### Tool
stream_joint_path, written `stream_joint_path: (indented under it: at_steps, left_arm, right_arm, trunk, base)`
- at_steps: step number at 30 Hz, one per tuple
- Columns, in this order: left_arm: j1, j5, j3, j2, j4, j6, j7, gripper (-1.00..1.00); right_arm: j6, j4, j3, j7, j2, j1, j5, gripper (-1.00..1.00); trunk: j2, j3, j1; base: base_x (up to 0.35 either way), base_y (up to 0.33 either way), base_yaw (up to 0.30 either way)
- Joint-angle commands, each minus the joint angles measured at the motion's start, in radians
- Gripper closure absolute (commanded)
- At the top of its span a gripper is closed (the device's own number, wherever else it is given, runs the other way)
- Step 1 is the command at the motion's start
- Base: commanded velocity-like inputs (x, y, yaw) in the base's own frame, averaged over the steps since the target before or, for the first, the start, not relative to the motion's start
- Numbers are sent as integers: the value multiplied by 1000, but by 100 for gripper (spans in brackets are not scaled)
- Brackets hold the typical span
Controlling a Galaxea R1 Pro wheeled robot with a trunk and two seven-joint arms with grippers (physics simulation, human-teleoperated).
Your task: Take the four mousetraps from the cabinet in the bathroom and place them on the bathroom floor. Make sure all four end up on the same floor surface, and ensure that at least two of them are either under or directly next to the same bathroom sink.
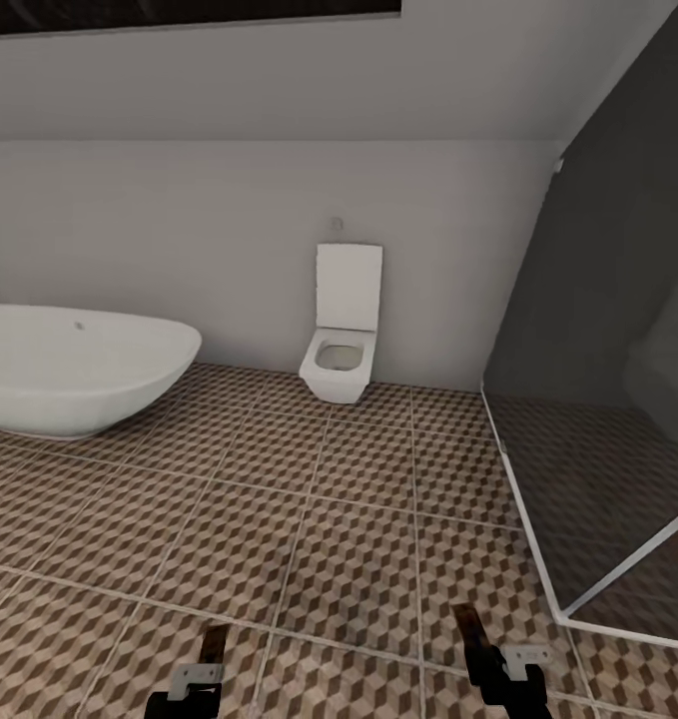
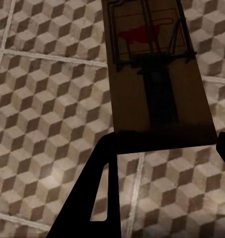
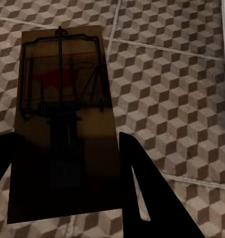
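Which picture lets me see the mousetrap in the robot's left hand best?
The left wrist view: the mousetrap looks big there, showing its wire and red mark, held in the left gripper. The head view shows it as a thin brown sliver. The right wrist view shows another mousetrap.

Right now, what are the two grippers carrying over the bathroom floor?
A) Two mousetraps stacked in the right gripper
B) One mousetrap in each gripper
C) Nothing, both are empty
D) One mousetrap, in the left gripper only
B: the left wrist view shows the left gripper clamped on a mousetrap, and the right wrist view shows the right gripper gripping another mousetrap, both above the bathroom floor.
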Motion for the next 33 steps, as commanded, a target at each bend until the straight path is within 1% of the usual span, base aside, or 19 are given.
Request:
stream_joint_path:
  at_steps: [1,10,33]
  left_arm:
    - [-2,9,-8,-1,4,-7,2,100]
    - [-2,9,-8,-1,5,-7,2,100]
    - [-2,9,-8,-1,5,-6,2,100]
  right_arm:
    - [-4,0,-8,3,1,-1,8,100]
    - [-4,0,-9,3,1,-1,8,100]
    - [-4,0,-9,3,2,-1,8,100]
  trunk:
    - [0,-1,0]
    - [0,1,0]
    - [0,26,0]
  base:
    - [0,0,172]
    - [0,0,191]
    - [0,0,227]
